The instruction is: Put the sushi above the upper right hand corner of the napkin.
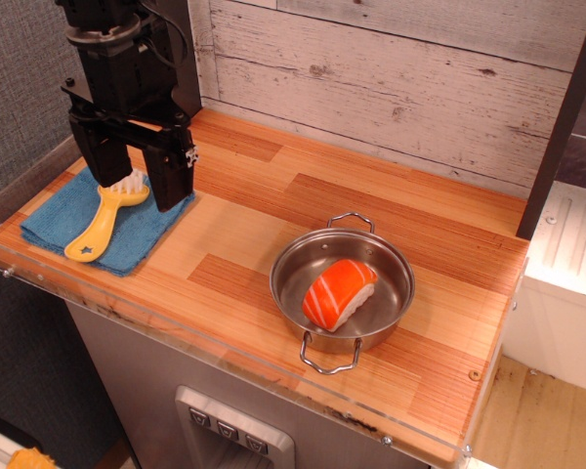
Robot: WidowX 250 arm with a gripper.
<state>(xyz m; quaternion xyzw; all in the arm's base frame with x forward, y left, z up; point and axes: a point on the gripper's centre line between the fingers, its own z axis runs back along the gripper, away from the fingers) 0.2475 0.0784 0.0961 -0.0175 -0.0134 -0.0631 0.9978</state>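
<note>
nearest the front edge sat the steel pot point(343, 286), and inside it lay the sushi point(338, 292), its long axis running from front-left to back-right. further back and well off to the left, the napkin point(105, 223) lay flat with a yellow brush point(105, 217) on it. my gripper point(137, 184) hung over that cloth's far right part, fingers spread wide and holding nothing. so the sushi lay well apart from me, rightward and toward the front

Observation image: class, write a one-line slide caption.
Sushi sits in a steel pot while the open claw hovers over a brush on the blue napkin.
</note>
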